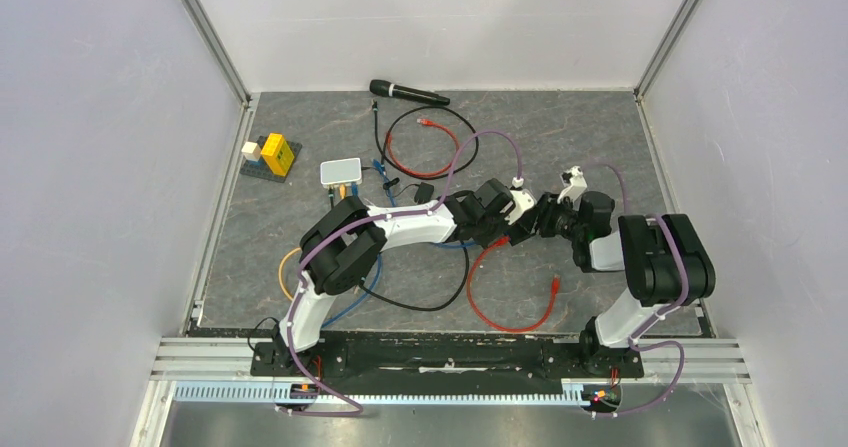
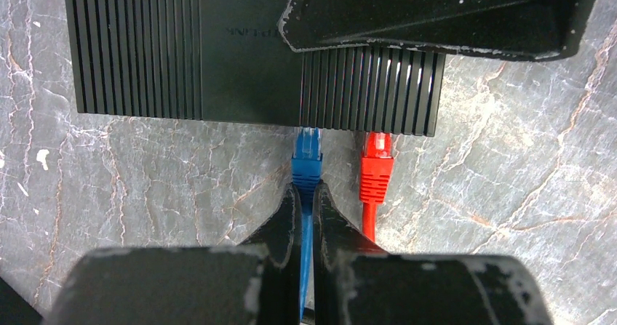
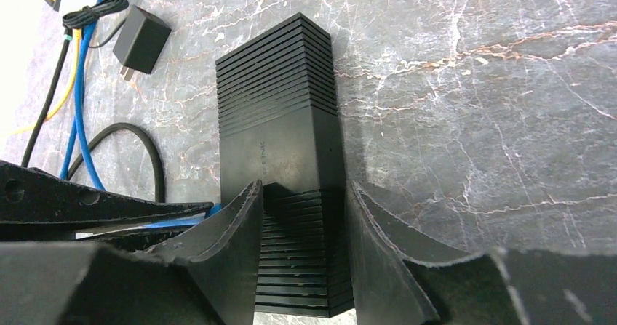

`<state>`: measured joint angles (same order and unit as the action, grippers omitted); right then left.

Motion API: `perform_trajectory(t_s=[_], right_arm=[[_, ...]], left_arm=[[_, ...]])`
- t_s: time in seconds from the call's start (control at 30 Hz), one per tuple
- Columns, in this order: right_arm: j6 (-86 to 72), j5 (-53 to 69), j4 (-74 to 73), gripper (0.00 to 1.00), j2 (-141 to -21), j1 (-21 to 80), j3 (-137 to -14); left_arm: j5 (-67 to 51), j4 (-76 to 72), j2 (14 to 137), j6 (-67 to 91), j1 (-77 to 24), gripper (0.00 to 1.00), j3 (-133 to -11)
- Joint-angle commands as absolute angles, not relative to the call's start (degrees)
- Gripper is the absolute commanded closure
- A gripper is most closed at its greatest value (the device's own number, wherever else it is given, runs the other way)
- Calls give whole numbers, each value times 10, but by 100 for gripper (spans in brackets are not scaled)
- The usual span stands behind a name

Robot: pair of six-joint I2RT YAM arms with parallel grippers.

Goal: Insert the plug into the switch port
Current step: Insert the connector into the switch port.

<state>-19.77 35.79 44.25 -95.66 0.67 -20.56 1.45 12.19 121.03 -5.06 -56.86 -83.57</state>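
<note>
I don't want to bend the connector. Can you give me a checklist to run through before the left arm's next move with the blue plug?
1. Left gripper clamped on the blue plug: ok, fingers pinch its boot.
2. Right gripper bracing the black switch box: ok, one finger on each side.
3. Plug square to the box edge: ok, it points straight in.
4. Plug fully seated: cannot tell; its tip meets the edge, depth hidden.
5. Red plug clear of the left fingertips: ok, it sits beside them, apart.

Black microphone (image 1: 409, 93), yellow toy bricks (image 1: 277, 154)
</note>
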Motion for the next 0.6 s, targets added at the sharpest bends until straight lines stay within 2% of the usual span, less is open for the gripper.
perform_trajectory(t_s=[0.0, 0.13, 0.27, 0.57], right_arm=[[-299, 529, 321, 58, -1015, 96, -114], [-305, 528, 329, 59, -1009, 97, -104], [-301, 531, 332, 59, -1010, 104, -91], [-323, 529, 371, 60, -1007, 122, -61]], left_arm=[[12, -129, 1231, -38, -571, 98, -867], [17, -164, 1224, -23, -566, 98, -850], [-29, -208, 1209, 46, -551, 98, -840], [-49, -200, 1219, 39, -555, 98, -861]])
